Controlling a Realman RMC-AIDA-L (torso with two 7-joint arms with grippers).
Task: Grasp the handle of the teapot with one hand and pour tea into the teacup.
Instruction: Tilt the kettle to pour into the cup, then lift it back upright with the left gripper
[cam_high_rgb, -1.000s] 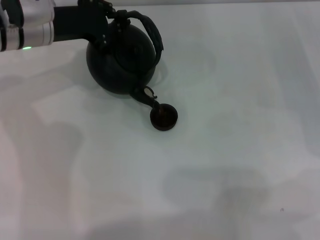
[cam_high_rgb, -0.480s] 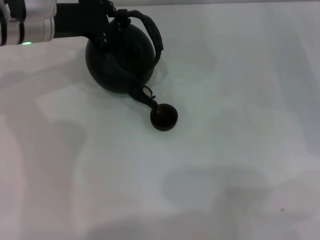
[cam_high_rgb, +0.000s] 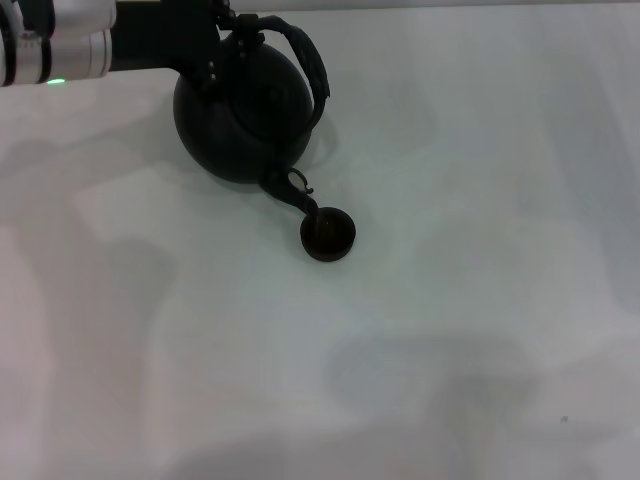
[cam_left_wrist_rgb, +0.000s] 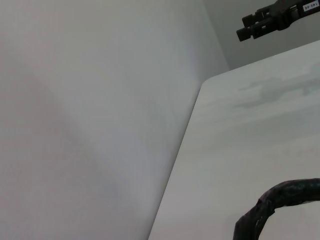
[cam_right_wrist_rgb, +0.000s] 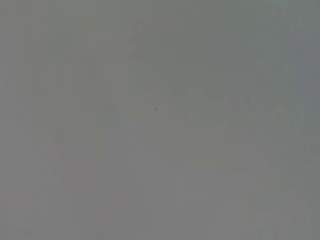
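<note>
The round black teapot (cam_high_rgb: 243, 110) hangs tilted at the far left of the table, with its short spout (cam_high_rgb: 296, 193) pointing down over the rim of the small dark teacup (cam_high_rgb: 328, 236). My left gripper (cam_high_rgb: 222, 30) reaches in from the left and is shut on the far end of the arched handle (cam_high_rgb: 313, 66). Part of the handle also shows in the left wrist view (cam_left_wrist_rgb: 280, 200). The cup stands upright on the white table (cam_high_rgb: 450, 300). A dark gripper-like part (cam_left_wrist_rgb: 277, 19), probably my right gripper, shows far off in the left wrist view.
The white table's far rounded corner (cam_left_wrist_rgb: 210, 82) and its edge show in the left wrist view, with a plain grey wall beyond. The right wrist view shows only a blank grey surface.
The left arm and the teapot have shifted very slightly toward the far side. The spout stays over the teacup.
</note>
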